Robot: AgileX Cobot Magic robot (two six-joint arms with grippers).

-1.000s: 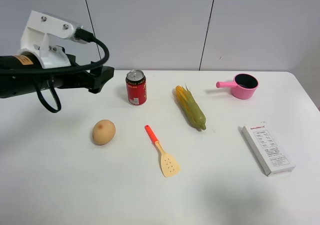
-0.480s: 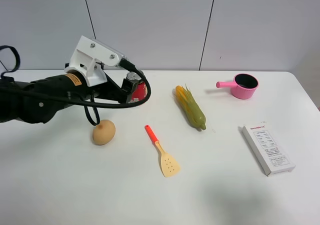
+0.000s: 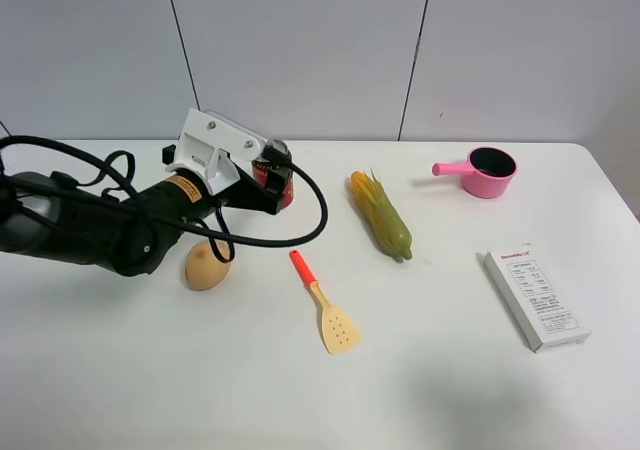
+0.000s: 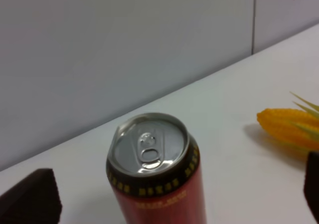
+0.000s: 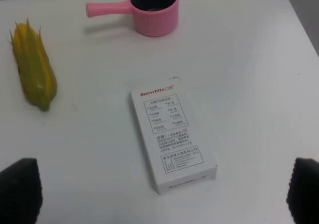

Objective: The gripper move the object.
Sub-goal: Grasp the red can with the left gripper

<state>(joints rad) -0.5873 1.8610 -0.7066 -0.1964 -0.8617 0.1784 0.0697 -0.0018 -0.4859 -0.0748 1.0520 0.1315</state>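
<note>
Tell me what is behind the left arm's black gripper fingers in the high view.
The red can stands there upright. The black gripper fingers cover much of its body; only the silver top and a red strip show. The left wrist view shows it between the sides of the open end effector.

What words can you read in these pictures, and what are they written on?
"Snowhite", red, on top of the white box, and again on its side.
Small black print on the box: too small to read.
Gold marks round the red can: too blurred to read.
Orange sticker on the black arm: too small to read.
</note>
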